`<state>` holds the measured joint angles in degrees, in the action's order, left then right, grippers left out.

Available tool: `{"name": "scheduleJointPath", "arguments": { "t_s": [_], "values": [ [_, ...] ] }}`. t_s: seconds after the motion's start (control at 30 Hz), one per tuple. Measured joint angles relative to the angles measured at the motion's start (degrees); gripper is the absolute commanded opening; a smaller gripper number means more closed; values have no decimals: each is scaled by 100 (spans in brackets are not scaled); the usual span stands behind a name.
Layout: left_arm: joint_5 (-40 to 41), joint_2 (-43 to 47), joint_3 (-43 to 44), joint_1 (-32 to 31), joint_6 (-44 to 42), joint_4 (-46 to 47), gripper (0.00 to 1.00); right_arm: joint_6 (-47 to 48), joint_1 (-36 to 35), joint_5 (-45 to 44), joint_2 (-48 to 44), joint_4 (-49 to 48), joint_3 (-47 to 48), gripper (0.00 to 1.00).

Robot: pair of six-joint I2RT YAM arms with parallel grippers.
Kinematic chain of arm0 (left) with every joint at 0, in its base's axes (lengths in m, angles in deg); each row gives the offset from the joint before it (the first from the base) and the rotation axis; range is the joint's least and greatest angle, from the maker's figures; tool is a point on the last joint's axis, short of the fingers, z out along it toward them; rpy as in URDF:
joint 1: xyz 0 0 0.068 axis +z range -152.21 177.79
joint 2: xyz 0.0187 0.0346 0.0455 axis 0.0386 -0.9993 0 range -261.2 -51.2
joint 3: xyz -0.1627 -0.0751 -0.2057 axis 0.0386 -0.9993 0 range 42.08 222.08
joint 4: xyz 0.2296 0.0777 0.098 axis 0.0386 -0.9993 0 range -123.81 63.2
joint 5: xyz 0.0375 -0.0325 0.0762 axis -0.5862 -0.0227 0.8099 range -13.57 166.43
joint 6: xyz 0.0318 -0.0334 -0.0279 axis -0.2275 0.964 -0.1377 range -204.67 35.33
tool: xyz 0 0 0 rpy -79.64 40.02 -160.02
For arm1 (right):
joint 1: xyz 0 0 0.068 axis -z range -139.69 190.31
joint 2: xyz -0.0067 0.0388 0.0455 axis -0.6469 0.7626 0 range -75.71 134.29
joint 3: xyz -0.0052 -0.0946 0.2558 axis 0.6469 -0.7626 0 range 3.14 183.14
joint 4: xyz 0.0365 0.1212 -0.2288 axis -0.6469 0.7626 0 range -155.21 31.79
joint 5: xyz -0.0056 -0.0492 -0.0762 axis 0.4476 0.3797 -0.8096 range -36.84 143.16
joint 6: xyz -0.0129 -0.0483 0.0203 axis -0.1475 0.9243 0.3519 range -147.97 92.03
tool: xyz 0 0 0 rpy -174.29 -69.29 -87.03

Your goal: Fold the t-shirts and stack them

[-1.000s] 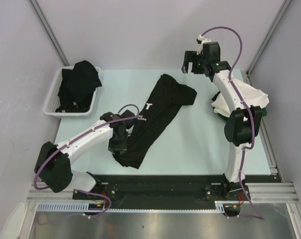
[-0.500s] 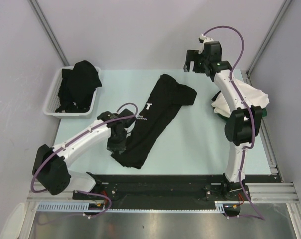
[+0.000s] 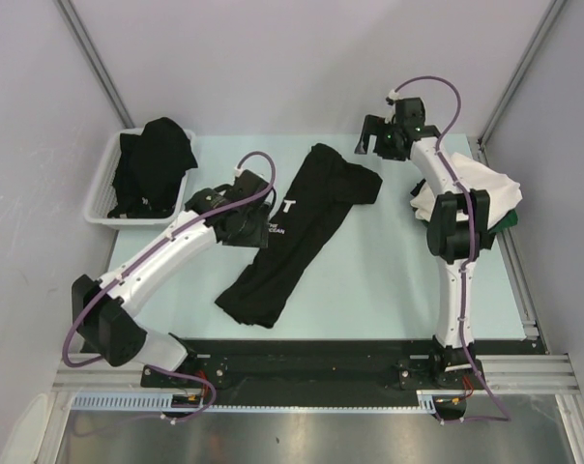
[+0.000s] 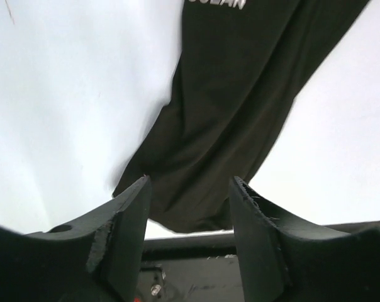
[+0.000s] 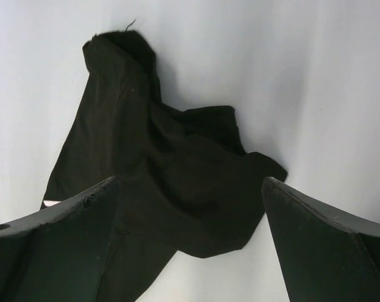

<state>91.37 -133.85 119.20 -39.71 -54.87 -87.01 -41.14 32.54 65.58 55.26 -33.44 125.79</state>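
Note:
A black t-shirt with white lettering (image 3: pixel 297 232) lies in a long diagonal strip across the table, and shows in the left wrist view (image 4: pixel 234 107) and the right wrist view (image 5: pixel 152 170). My left gripper (image 3: pixel 246 230) (image 4: pixel 190 185) hovers over the strip's left edge beside the lettering, open, with nothing between its fingers. At the far side my right gripper (image 3: pixel 367 137) (image 5: pixel 191 182) hangs wide open above the shirt's bunched upper end (image 3: pixel 345 179), holding nothing. A white t-shirt (image 3: pixel 485 188) lies on a dark green one (image 3: pixel 508 220) at the right, partly hidden by the right arm.
A white slotted basket (image 3: pixel 99 198) at the far left holds a heap of black t-shirts (image 3: pixel 155 159). The black base bar (image 3: pixel 311 358) runs along the table's near edge. Metal frame posts stand at the back corners.
My left gripper has opened off the shirt's near end and moved up and away along the strip to the lettering. The near end now lies flat. The right gripper has dipped slightly.

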Motion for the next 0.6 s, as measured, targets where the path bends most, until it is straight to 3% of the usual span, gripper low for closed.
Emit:
{"name": "scheduleJointPath", "arguments": {
  "t_s": [0.6],
  "values": [
    [-125,173,240,367,-402,420,60,166,-131,208,664,55,96,100]
  ]
}}
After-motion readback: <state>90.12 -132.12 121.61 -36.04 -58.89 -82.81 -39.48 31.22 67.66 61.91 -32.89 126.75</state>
